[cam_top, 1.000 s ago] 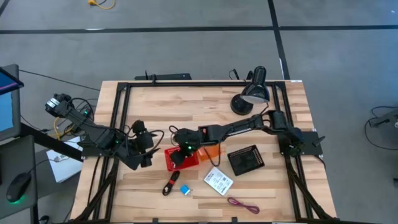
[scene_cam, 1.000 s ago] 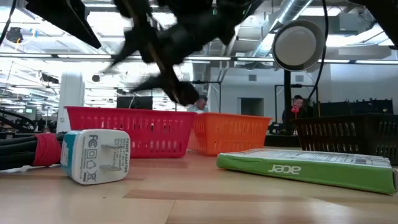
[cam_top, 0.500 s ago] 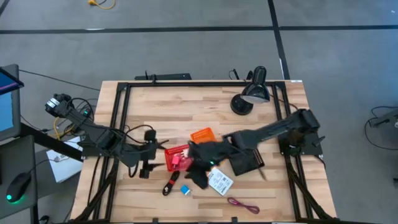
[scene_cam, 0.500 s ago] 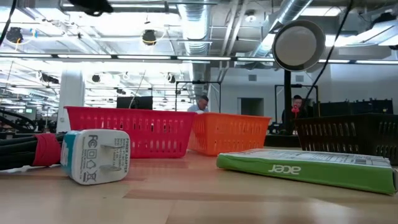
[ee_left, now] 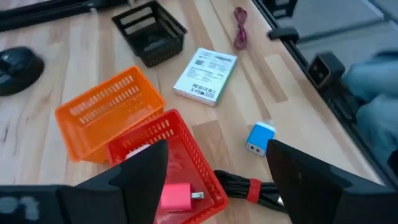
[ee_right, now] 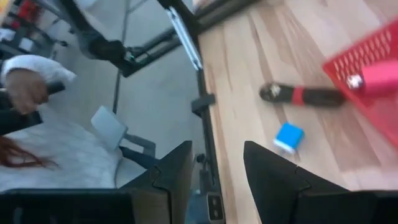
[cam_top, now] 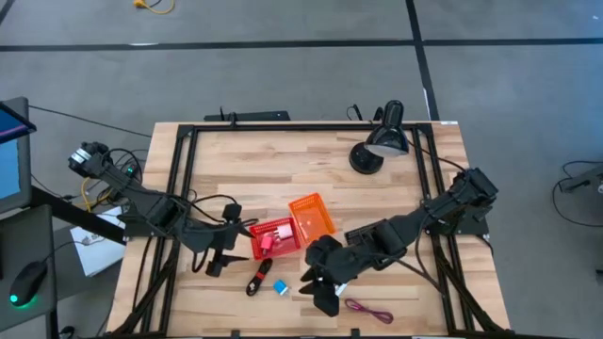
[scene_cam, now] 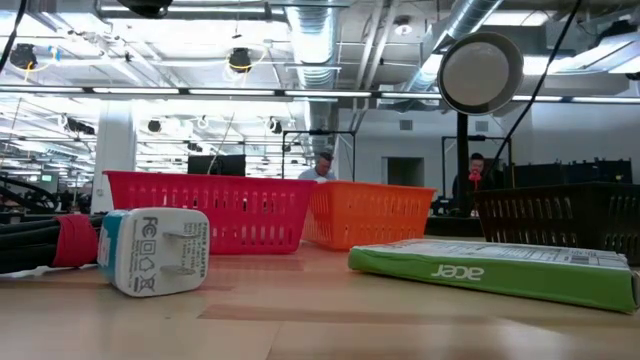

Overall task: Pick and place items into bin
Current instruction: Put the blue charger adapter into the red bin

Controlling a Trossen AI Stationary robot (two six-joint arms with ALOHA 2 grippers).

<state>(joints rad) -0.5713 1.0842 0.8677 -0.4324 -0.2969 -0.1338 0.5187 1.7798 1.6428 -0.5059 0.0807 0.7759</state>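
The red basket (cam_top: pixel 275 237) holds the bright pink cube (ee_left: pixel 177 198) and a pale piece (ee_left: pixel 138 150). On the table near its near side lie the black-and-red cable bundle and the blue cube (cam_top: pixel 281 287). The maroon cord (cam_top: pixel 367 309) lies by the near edge. My left gripper (ee_left: pixel 217 180) hovers open at the red basket's left side. My right gripper (ee_right: pixel 214 171) is open above the near edge, over the white card (ee_left: pixel 205 73), which it hides in the high view.
The orange basket (cam_top: pixel 311 215) stands against the red one's far right side. The black basket (ee_left: pixel 149 28) sits under my right arm, and the black desk lamp (cam_top: pixel 382 141) at the far right. A person's sleeve (ee_right: pixel 37 130) shows beyond the table's near rail.
My right gripper has left the red basket and swung toward the near edge, over the white card, with its arm now stretched across the table's right half. My left gripper has drifted toward the near edge beside the red basket. Both arms have left the low view.
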